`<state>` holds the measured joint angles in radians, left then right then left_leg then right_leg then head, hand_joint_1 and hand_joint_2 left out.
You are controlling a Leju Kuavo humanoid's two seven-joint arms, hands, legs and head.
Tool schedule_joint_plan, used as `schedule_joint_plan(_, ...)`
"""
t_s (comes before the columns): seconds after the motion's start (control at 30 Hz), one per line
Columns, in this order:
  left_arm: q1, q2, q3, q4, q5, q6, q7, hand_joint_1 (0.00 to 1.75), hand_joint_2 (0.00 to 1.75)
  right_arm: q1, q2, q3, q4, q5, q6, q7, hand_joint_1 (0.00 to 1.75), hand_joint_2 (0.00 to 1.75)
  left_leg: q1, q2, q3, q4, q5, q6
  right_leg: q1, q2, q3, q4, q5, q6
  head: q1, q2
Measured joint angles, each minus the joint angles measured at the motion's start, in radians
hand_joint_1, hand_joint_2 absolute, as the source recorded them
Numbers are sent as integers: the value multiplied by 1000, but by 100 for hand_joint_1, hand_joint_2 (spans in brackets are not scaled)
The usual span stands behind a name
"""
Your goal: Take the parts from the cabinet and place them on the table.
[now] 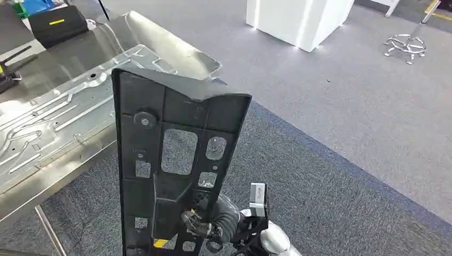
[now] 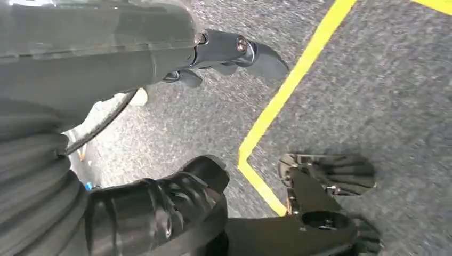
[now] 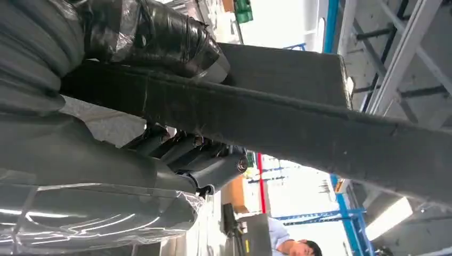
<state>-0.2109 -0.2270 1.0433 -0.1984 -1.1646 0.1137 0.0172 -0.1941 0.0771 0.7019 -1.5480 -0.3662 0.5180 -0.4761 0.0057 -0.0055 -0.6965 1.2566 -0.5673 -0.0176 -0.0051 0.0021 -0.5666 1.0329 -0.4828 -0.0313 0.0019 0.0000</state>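
Upright before the robot's chest stands the black plastic part (image 1: 176,160), a long panel with cut-out windows, held near its lower end so that most of its length rises clear of the right hand (image 1: 205,224). That hand grips it, thumb (image 3: 154,37) on one face and fingers (image 3: 181,149) on the other (a carrying hold, I judge). Just beyond the part's left edge lies the metal table (image 1: 48,128), its stamped sheet-metal surface nearby, presumably the destination. Beside the leg, the left hand (image 2: 234,53) hangs over grey carpet, holding nothing, fingers loosely apart.
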Motion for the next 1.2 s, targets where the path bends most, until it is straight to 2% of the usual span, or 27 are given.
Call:
schedule_joint_plan(0.03, 2, 0, 0, 0, 1, 0, 0, 0, 175, 2, 0, 0, 0, 0, 0, 0, 164, 175, 0, 0, -43, 68, -15, -1, 1, 1, 5, 0, -5, 0, 0, 0)
schedule_joint_plan(0.07, 5, 0, 0, 0, 1, 0, 0, 0, 175, 2, 0, 0, 0, 0, 0, 0, 164, 175, 0, 0, -65, 87, -3, 0, 2, 2, 11, 0, -11, 0, 0, 0)
schedule_joint_plan(0.1, 6, 0, 0, 0, 2, 0, 0, 0, 175, 2, 0, 0, 0, 0, 0, 0, 164, 175, 0, 0, -61, 57, 33, 3, 3, 4, 20, 0, -17, 0, 0, 0)
schedule_joint_plan(0.2, 6, 0, 0, 0, 2, 0, 0, 0, 175, 1, 2, 0, 0, 0, 0, 0, 164, 175, -6, 0, 45, -200, 186, 26, 4, 5, 56, -1, -43, 4, 0, 0)
schedule_joint_plan(0.23, 4, 1, 0, 0, 2, 0, 0, 0, 175, 0, 2, 0, 0, 0, 0, 0, 164, 175, -16, 0, 62, -213, 159, 35, 7, 3, 54, -4, -50, 12, 2, 0)
schedule_joint_plan(0.3, 1, 1, 0, 0, 2, 3, 0, 0, 175, 0, 3, 0, 0, 0, 0, 0, 164, 175, -23, 0, 69, -237, 155, 44, -1, 5, 58, -16, -51, 23, 1, 0)
schedule_joint_plan(0.33, 2, 2, 0, 0, 2, 3, 0, 0, 175, 2, 2, 0, 0, 0, 0, 0, 164, 175, -23, 0, 75, -248, 153, 48, -1, 3, 64, 0, -35, 30, 0, 0)
schedule_joint_plan(0.4, 5, 2, 0, 0, 2, 3, 0, 0, 175, 0, 2, 0, 0, 0, 0, 0, 164, 175, -14, -1, 111, -274, 152, 58, -2, 2, 55, 31, -34, 37, 1, 0)
schedule_joint_plan(0.43, 4, 2, 0, 0, 2, 3, 0, 0, 175, -2, 2, 0, 0, -1, 0, 0, 164, 175, -13, -1, 122, -277, 147, 66, 0, 3, 32, 79, -38, 39, 2, 0)
schedule_joint_plan(0.47, 2, 2, 0, 0, 2, 3, 0, 0, 175, -3, 2, 0, 0, 0, 0, 0, 164, 175, -12, -1, 130, -278, 140, 70, -1, 3, -15, 155, -59, 44, 1, 0)
schedule_joint_plan(0.57, 3, 1, 0, 0, 2, 3, 0, 0, 175, 1, -1, 0, 0, 0, 0, 0, 164, 175, -12, -2, 155, -277, 114, 69, -6, 3, -137, 293, -141, 55, 1, 0)
schedule_joint_plan(0.6, 6, 1, 0, 0, 2, 3, 0, 0, 175, 2, -1, 0, 0, 0, 0, 0, 164, 175, -12, -2, 166, -276, 106, 67, -9, 2, -147, 278, -133, 58, 1, 0)
schedule_joint_plan(0.63, 7, 1, 0, 0, 2, 3, 0, 0, 175, 1, -1, 0, 0, 0, 0, 0, 164, 175, -10, -3, 181, -274, 94, 65, -11, 1, -140, 223, -97, 59, 1, 0)
schedule_joint_plan(0.7, 6, 0, 0, 0, 2, 3, 0, 0, 175, 1, -1, 0, 0, 0, 0, 0, 164, 175, -6, -3, 207, -269, 71, 57, -12, 0, -97, 78, 11, 61, 1, 0)
schedule_joint_plan(0.73, 8, 0, 0, 0, 2, 2, 0, 0, 175, 2, -2, 0, 2, 0, 0, 0, 164, 175, -6, -3, 212, -265, 57, 48, -12, -4, -84, 11, 91, 56, 4, 0)
schedule_joint_plan(0.77, 6, 0, 0, 0, 2, 2, 1, 0, 175, 0, -3, 0, 3, -1, 0, 0, 164, 175, -7, -5, 216, -257, 52, 42, -5, -5, -89, 8, 63, 49, 0, 0)
schedule_joint_plan(0.8, 2, 1, 0, 0, 2, 3, 1, 0, 175, 1, -2, 1, 3, 0, 0, 0, 164, 175, -8, -3, 203, -259, 47, 33, -4, -1, -87, 13, 74, 33, 1, 0)
schedule_joint_plan(0.83, 1, 1, 0, 0, 2, 3, 1, 0, 175, 2, -2, 0, 3, 0, -1, 0, 164, 175, -8, -2, 214, -256, 47, 29, -2, 2, -91, 9, 72, 28, 1, 0)
schedule_joint_plan(0.9, 1, 0, 0, 0, 1, 3, 0, 0, 175, 0, -1, 0, 3, 1, -1, 0, 164, 175, -7, -2, 203, -236, 50, 21, -5, 5, -75, 3, 68, 16, 1, 0)
schedule_joint_plan(0.93, 1, 0, 0, 0, 1, 5, -1, 0, 175, 0, -1, 0, 3, 3, -3, 0, 164, 175, -4, -2, 186, -192, 51, 17, -6, 3, -64, -1, 64, 9, 2, 0)
schedule_joint_plan(0.97, 0, 0, 0, 0, -1, 5, -2, 0, 175, -2, 0, 0, 3, 11, -8, -2, 164, 175, -3, 0, 149, -126, 33, 12, -5, -1, -58, -3, 59, 2, 0, 0)
schedule_joint_plan(1.0, 0, 0, 0, 0, -1, 5, -2, 0, 175, -4, -1, 0, 3, 20, -15, -3, 164, 175, -2, 0, 111, -66, 6, 8, -4, -5, -55, -3, 55, -2, 1, 0)
schedule_joint_plan(1.03, 0, 0, 0, 0, -1, 5, -2, 0, 175, -3, -1, 1, 3, 35, -24, -7, 164, 175, 0, 0, 55, 17, -43, 4, -2, -6, -50, -3, 49, -4, 1, 0)
schedule_joint_plan(1.07, 1, 0, 0, 0, -1, 5, -2, 0, 175, -3, -1, 1, 3, 41, -27, -10, 164, 175, 1, 0, 24, 55, -66, 2, -1, -8, -47, -3, 44, -5, 0, 0)
schedule_joint_plan(1.1, 4, 0, 0, 0, -2, 5, -2, 0, 175, -3, -1, 1, 3, 46, -29, -13, 164, 175, 1, 0, 2, 63, -57, 2, 2, -10, -42, -2, 39, -5, 1, 0)
schedule_joint_plan(1.13, 5, 0, 0, 0, -2, 5, -3, 0, 175, -3, -1, 2, 3, 47, -32, -14, 164, 175, 1, 0, 6, 35, -30, 5, 3, -12, -37, -2, 36, -5, 0, 0)
schedule_joint_plan(1.2, 4, 0, 0, 0, -3, 5, -5, 0, 175, -3, -1, 2, 3, 52, -35, -16, 164, 175, -2, 10, 69, -135, 87, 17, 8, -23, -19, -2, 25, -3, 0, 0)
